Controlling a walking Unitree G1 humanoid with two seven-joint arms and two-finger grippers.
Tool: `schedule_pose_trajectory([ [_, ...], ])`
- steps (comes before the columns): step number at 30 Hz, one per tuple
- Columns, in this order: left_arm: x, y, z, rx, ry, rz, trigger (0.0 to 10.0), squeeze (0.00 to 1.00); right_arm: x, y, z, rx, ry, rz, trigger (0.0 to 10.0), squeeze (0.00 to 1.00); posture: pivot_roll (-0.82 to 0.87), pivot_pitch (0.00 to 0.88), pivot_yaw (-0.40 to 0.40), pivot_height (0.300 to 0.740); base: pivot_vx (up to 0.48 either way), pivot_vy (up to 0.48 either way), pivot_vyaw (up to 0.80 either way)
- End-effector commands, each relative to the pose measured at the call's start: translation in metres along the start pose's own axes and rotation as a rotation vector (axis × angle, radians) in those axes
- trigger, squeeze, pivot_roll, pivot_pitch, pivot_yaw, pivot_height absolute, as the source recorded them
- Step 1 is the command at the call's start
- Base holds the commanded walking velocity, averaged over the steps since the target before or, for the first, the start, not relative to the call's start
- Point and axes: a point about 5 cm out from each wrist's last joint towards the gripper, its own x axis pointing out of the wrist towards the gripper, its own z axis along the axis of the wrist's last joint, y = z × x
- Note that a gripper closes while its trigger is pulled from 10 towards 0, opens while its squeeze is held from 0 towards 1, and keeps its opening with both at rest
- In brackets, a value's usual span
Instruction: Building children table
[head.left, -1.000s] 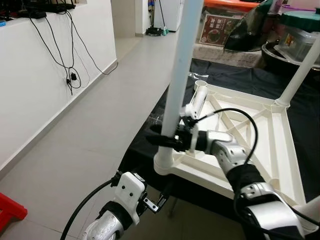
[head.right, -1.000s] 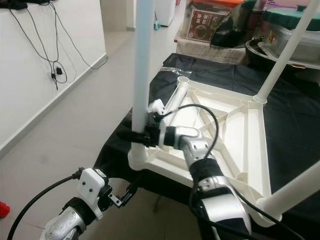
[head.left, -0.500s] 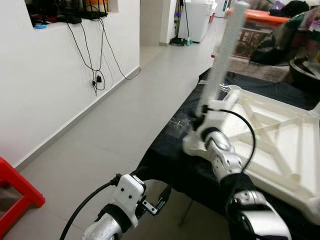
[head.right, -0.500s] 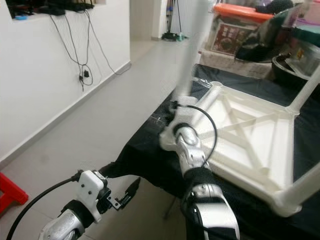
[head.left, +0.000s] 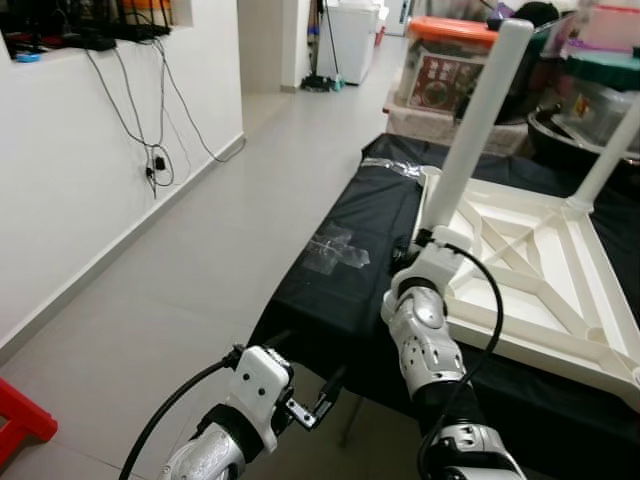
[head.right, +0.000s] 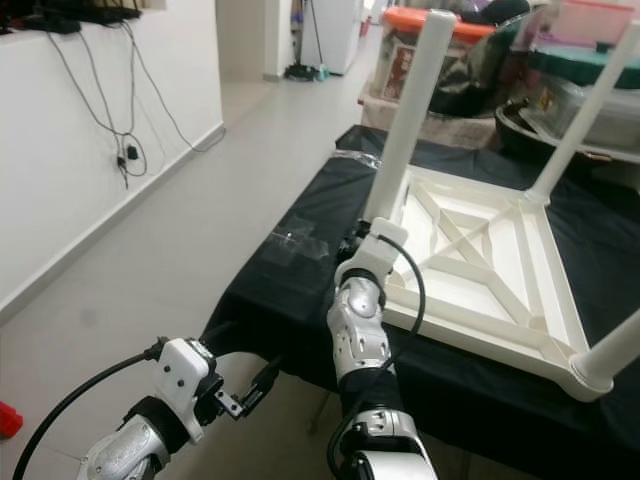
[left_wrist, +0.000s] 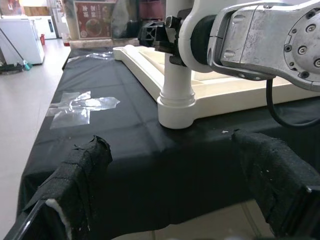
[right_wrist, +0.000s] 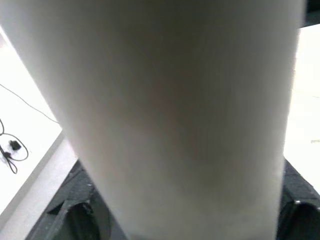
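The white plastic tabletop (head.left: 530, 270) lies upside down on a table covered with black cloth (head.left: 350, 270), its ribbed underside facing up. At its near corner a white leg (head.left: 475, 125) stands up out of a round socket (left_wrist: 176, 107), about upright. A second leg (head.left: 608, 150) rises from the far corner, and in the right eye view the end of a third leg (head.right: 612, 355) slants up from the corner nearest the robot's right side.

The right tool (head.left: 415, 250) is at the foot of the near leg, just above the socket, with the silver arm bending up to it from below the table edge. Its wrist camera is so close that the leg appears as a wide pale column (right_wrist: 175, 120) between the two black fingers (right_wrist: 75, 220), which sit on either side of it. The tool seems to be pinching the leg.

The left tool (left_wrist: 175, 200) is held in front of the table edge, above the level of the black cloth, with its padded fingers (left_wrist: 75, 185) spread wide and nothing between them.

On the cloth beside the tabletop lies a scrap of clear plastic wrap (head.left: 335, 248). Beyond the tabletop stand storage boxes, one with an orange lid (head.left: 450, 28). Away from the table, cables (head.left: 150, 150) dangle down a white wall above the grey tiled floor (head.left: 180, 270).
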Motion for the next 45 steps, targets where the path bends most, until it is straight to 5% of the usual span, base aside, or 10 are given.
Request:
schedule_pose_trajectory([
  [1, 0.000, -0.001, -0.002, 0.006, 0.009, 0.001, 10.0, 0.00, 0.000, 0.006, 0.001, 0.038, 0.008, 0.079, 10.0, 0.35, 0.09, 0.052, -0.080, 0.740, 0.000, 0.000, 0.00],
  [3, 0.000, -0.001, -0.002, 0.006, 0.008, 0.003, 10.0, 0.00, 0.002, 0.011, 0.007, 0.092, -0.003, 0.191, 10.0, 0.35, 0.09, 0.052, -0.080, 0.740, 0.000, 0.000, 0.00],
  [4, 0.000, -0.001, -0.002, 0.006, 0.008, 0.003, 10.0, 0.00, 0.004, 0.012, 0.009, 0.115, -0.005, 0.233, 10.0, 0.00, 0.09, 0.052, -0.080, 0.740, 0.000, 0.000, 0.00],
  [12, 0.001, 0.000, -0.002, 0.002, 0.008, -0.001, 10.0, 0.00, -0.004, 0.008, 0.020, 0.062, 0.207, 1.124, 10.0, 0.00, 0.09, 0.053, -0.077, 0.740, 0.000, 0.000, 0.00],
  [24, 0.000, -0.001, -0.002, 0.005, 0.005, 0.003, 10.0, 0.00, -0.013, 0.013, 0.013, -0.055, 0.346, 1.431, 10.0, 0.00, 0.10, 0.057, -0.080, 0.740, 0.000, 0.000, 0.00],
  [25, 0.000, -0.001, -0.001, 0.005, 0.004, 0.005, 10.0, 0.00, -0.013, 0.019, 0.007, -0.112, 0.366, 1.436, 0.0, 0.00, 0.10, 0.061, -0.084, 0.740, 0.000, 0.000, 0.00],
  [27, -0.001, -0.001, -0.001, 0.005, 0.003, 0.008, 10.0, 0.00, -0.014, 0.027, 0.000, -0.186, 0.386, 1.440, 0.0, 0.00, 0.10, 0.061, -0.084, 0.740, 0.000, 0.000, 0.00],
  [36, 0.000, -0.002, -0.001, 0.001, 0.003, 0.008, 10.0, 0.00, 0.020, 0.017, 0.008, -0.234, 0.193, 0.867, 0.0, 0.00, 0.10, 0.062, -0.083, 0.740, 0.000, 0.000, 0.00],
  [42, 0.000, -0.001, -0.001, -0.002, 0.005, 0.003, 10.0, 0.00, 0.030, -0.049, 0.013, -0.141, 0.068, 0.008, 0.0, 0.00, 0.09, 0.062, -0.080, 0.740, 0.000, 0.000, 0.00],
  [45, 0.000, -0.001, -0.001, -0.002, 0.005, 0.003, 10.0, 0.00, 0.030, -0.049, 0.013, -0.141, 0.068, 0.008, 0.0, 0.00, 0.09, 0.062, -0.080, 0.740, 0.000, 0.000, 0.00],
])
